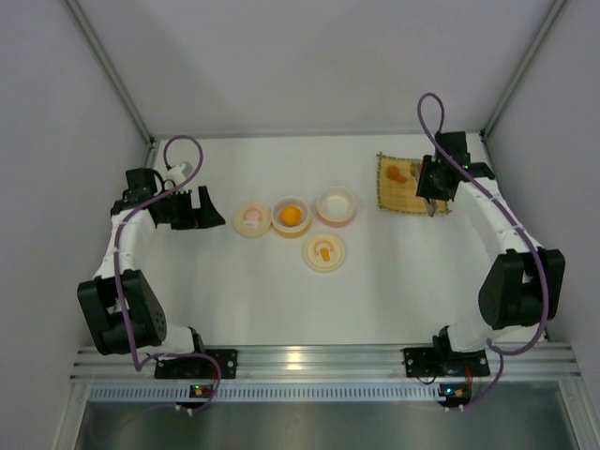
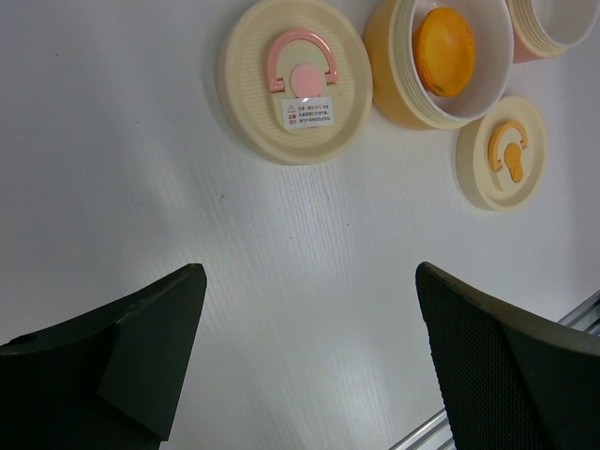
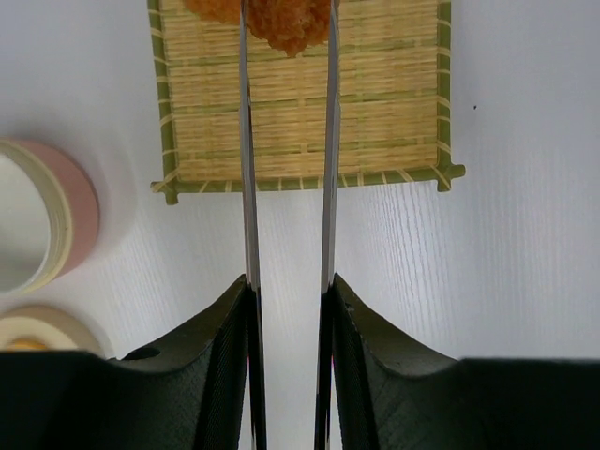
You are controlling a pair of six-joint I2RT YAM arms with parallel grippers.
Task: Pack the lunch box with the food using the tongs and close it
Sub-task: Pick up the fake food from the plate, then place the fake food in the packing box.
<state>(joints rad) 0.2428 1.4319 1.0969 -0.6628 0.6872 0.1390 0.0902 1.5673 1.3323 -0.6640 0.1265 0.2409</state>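
Right gripper (image 3: pixel 291 291): fingers (image 3: pixel 206 375) pinching the tongs (image 3: pixel 248 187), one arm against each finger. The arms run straight ahead, near parallel, with a narrow gap between them. The tongs reach out over the mat (image 3: pixel 300 122). A fried lump (image 3: pixel 281 23) is held over the far part of the mat, between the two arms and well ahead of the fingers. Its sides appear to meet both arms. The tong tips are cut off by the frame edge. Pink bowl (image 3: pixel 70 211) sits left of the mat, apart from it.

Left gripper (image 2: pixel 307 281): fingers spread wide, nothing between them, over bare table (image 2: pixel 141 187). Ahead of it are a pink-handled lid (image 2: pixel 293 80), a yellow bowl (image 2: pixel 389 75) with an orange piece (image 2: pixel 443 52) inside, and an orange-handled lid (image 2: pixel 502 153). All are apart from the fingers.
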